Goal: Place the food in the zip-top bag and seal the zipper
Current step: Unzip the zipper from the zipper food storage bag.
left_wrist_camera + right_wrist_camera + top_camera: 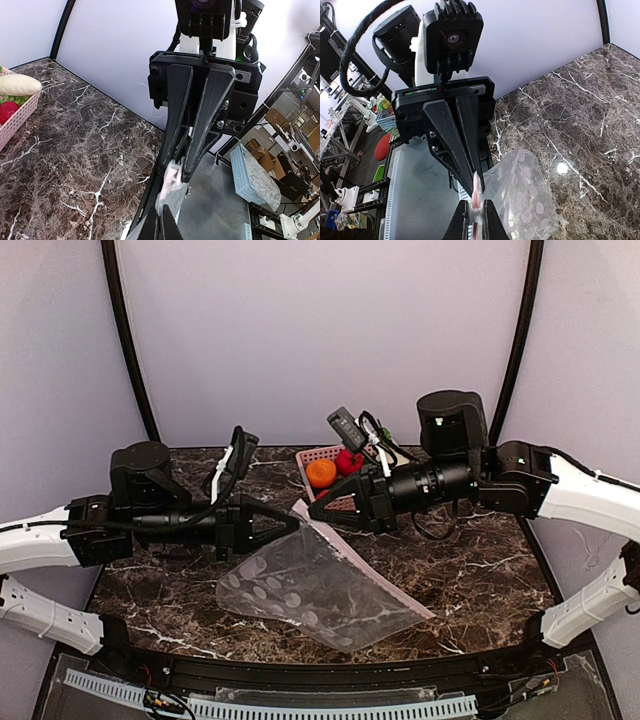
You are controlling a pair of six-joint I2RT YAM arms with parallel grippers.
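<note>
The clear dotted zip-top bag (300, 585) lies on the marble table with its far corner lifted. My left gripper (296, 522) is shut on the bag's mouth edge; its tips pinch the plastic in the left wrist view (161, 212). My right gripper (314, 508) faces it tip to tip and is shut on the pinkish zipper (476, 192), seen in the right wrist view (475, 210). The bag (530, 200) looks empty. The food sits in the pink basket (318, 455): an orange fruit (321, 472), a red tomato (348, 462), a cream-white vegetable (17, 85).
The pink basket (20, 120) stands at the back middle of the table, right behind the right gripper. Black frame posts rise at the back corners. The table's front edge (320, 665) has a black rail just beyond the bag.
</note>
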